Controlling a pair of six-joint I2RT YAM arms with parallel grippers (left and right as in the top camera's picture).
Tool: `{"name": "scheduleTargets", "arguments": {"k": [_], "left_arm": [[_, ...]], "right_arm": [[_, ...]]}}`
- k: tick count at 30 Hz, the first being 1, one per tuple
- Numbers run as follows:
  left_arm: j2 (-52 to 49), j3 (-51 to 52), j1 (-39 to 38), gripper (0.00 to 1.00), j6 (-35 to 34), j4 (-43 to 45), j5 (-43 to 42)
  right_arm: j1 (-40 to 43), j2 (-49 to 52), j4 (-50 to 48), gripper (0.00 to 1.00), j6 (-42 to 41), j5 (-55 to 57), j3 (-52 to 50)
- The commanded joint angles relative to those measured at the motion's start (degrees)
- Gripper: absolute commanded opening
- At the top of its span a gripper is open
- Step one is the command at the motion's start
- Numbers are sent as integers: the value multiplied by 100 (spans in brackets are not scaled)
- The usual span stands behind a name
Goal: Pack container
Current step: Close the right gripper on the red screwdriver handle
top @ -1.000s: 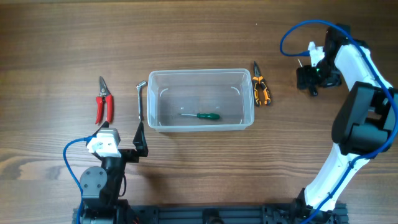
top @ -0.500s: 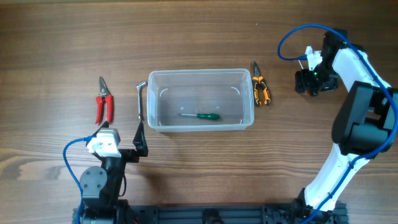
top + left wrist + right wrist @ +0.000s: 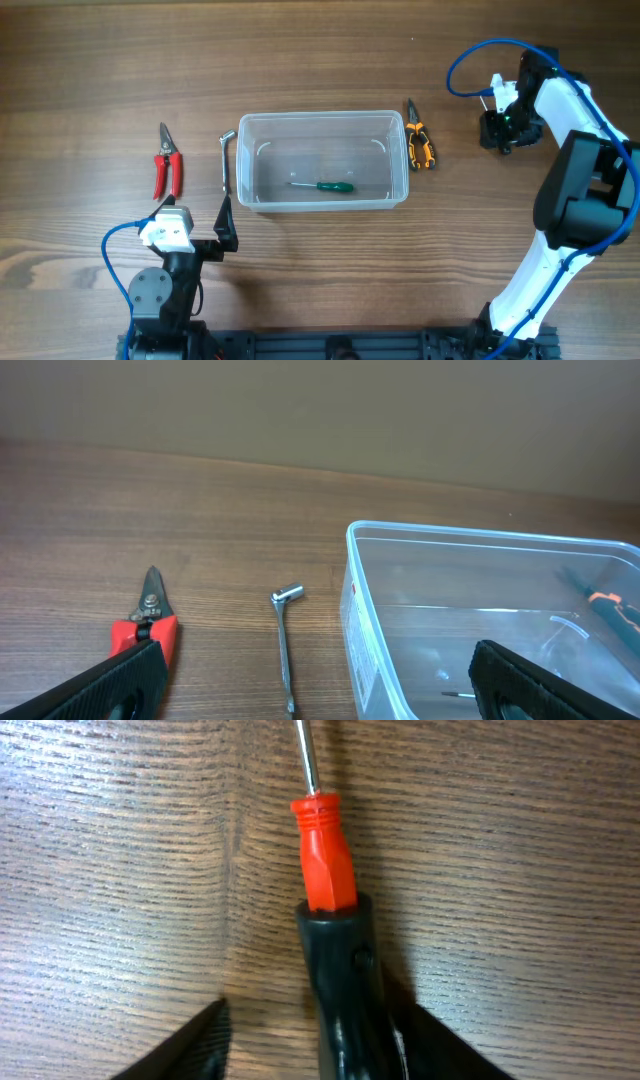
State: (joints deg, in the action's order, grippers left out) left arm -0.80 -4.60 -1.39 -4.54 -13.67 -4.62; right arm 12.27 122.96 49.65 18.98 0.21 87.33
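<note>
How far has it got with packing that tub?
Done: a green screwdriver lies in the container. In hand: the right gripper straddles a red-handled screwdriver, jaws not yet closed on it. Still to pack: pliers, wrench and red pruners lie outside. The left gripper hangs open.

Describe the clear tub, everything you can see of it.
The tub is clear plastic, rectangular with rounded corners and a thick rim. It has no lid and stands upright in the middle of the table. Inside lies only a green-handled screwdriver. A metal wrench lies beside its left wall, orange-and-black pliers beside its right.
</note>
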Motion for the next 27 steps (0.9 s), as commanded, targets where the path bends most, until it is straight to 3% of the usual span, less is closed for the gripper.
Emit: {"name": "scheduleTargets", "arguments": {"k": [1, 8, 16, 20, 27], "left_arm": [[42, 42, 44, 100, 114, 20, -90], [42, 42, 44, 100, 114, 20, -90], [42, 42, 44, 100, 114, 20, -90], [42, 42, 44, 100, 114, 20, -90], [42, 42, 44, 100, 114, 20, -90]], "right_arm": [[-2, 157, -22, 48, 31, 15, -142], [-4, 157, -15, 40, 28, 15, -142], [-2, 157, -2, 25, 28, 15, -142], [-4, 155, -4, 4, -42, 15, -142], [-4, 155, 2, 4, -225, 15, -140]]}}
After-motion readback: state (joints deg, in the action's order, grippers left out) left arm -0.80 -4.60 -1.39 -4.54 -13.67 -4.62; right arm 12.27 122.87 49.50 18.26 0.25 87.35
